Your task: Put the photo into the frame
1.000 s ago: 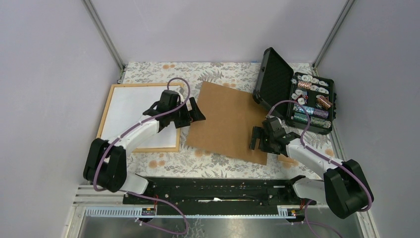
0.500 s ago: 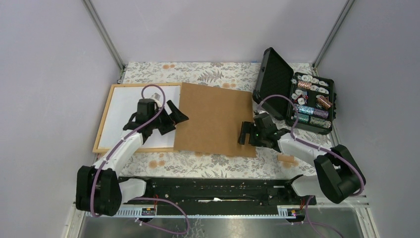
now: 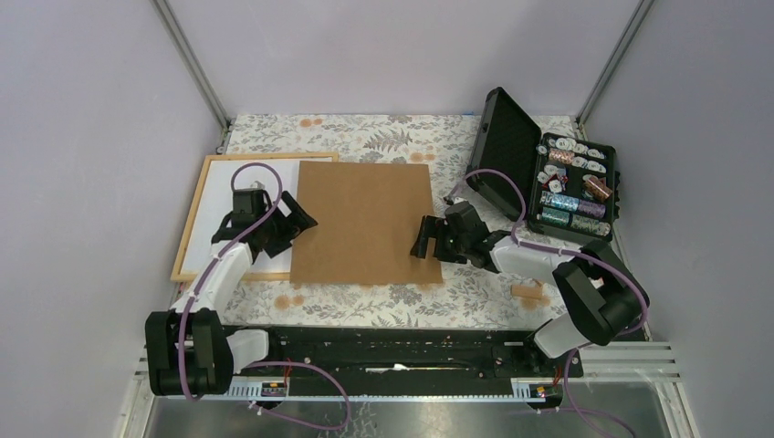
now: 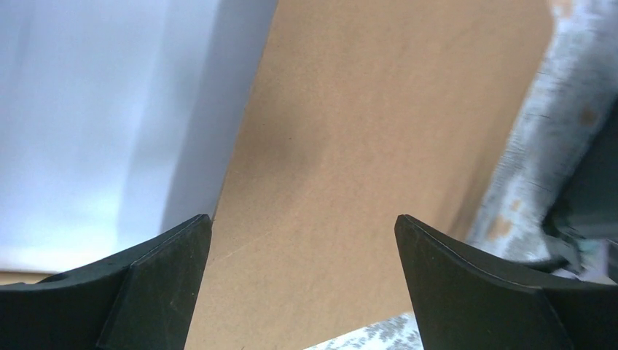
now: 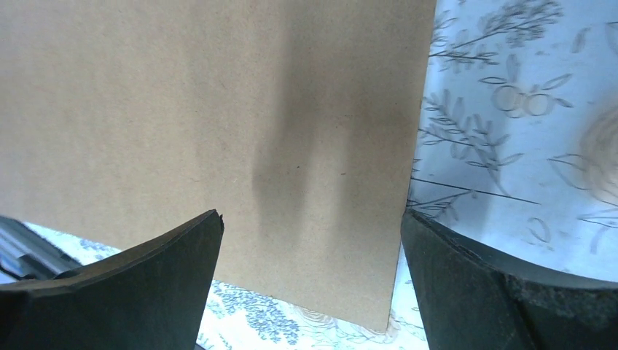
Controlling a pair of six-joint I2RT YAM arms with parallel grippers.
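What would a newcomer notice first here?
A large brown board lies mid-table, its left edge overlapping the light-wood frame. The left gripper and right gripper flank the board's two side edges, both open. At the right rear, an open black case shows rows of small colourful items.

A brown backing board (image 3: 363, 222) is lying flat at the centre of my floral tablecloth (image 3: 383, 137), while a black hard case (image 3: 507, 151) is standing open at two o'clock, showing me small shiny rolls (image 3: 570, 203).
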